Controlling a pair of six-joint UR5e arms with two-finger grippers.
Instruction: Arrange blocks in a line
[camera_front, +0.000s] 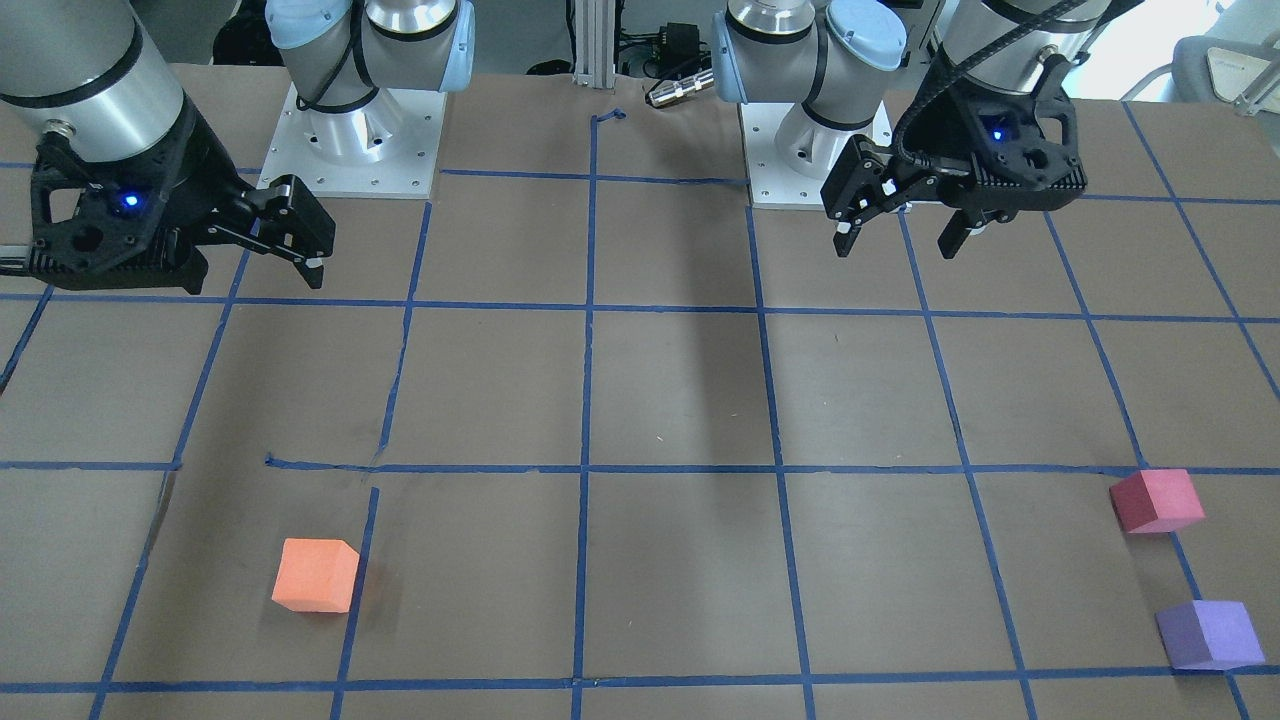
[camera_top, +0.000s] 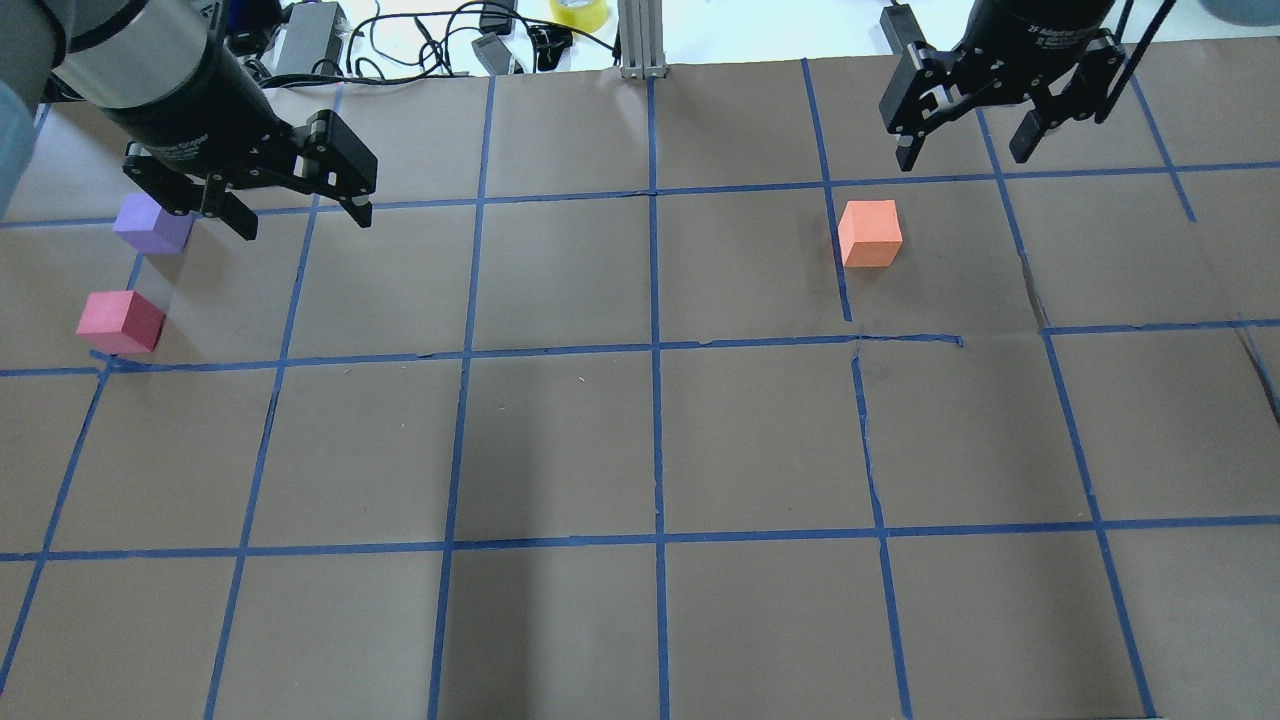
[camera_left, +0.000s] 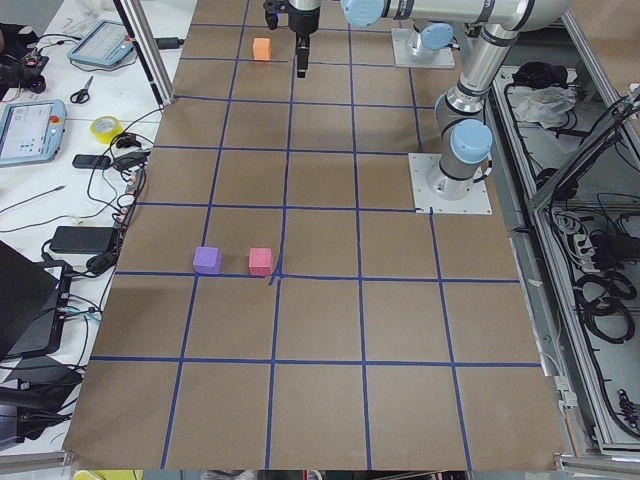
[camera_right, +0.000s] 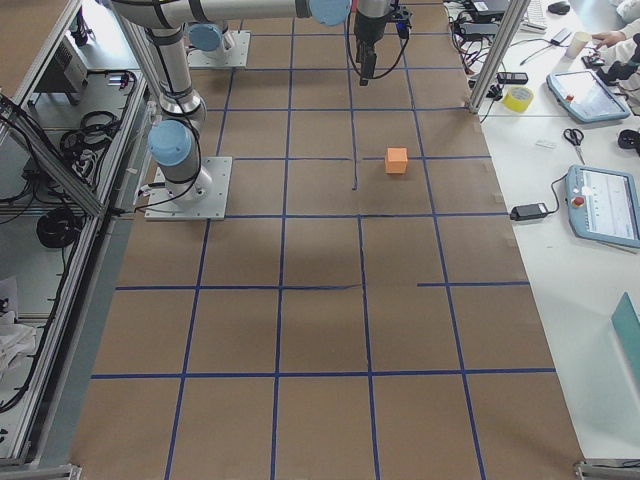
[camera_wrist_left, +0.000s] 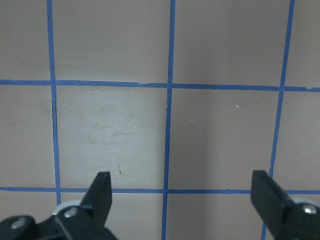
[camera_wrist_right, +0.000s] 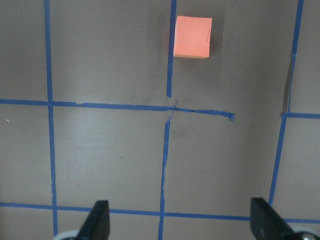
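Observation:
The orange block (camera_top: 870, 233) sits on the table's far right part; it also shows in the front view (camera_front: 316, 575) and the right wrist view (camera_wrist_right: 192, 37). The pinkish-red block (camera_top: 120, 322) and the purple block (camera_top: 152, 224) sit close together, apart, at the far left; both show in the front view, the pinkish-red block (camera_front: 1155, 500) and the purple block (camera_front: 1208, 634). My left gripper (camera_top: 300, 215) is open and empty, raised well short of the purple block. My right gripper (camera_top: 963, 155) is open and empty, raised short of the orange block.
The table (camera_top: 560, 450) is brown paper with a blue tape grid. The two arm bases (camera_front: 350, 140) (camera_front: 810, 150) stand at the robot's edge. An aluminium post (camera_top: 640, 40), cables and a yellow tape roll (camera_top: 580, 12) lie past the far edge.

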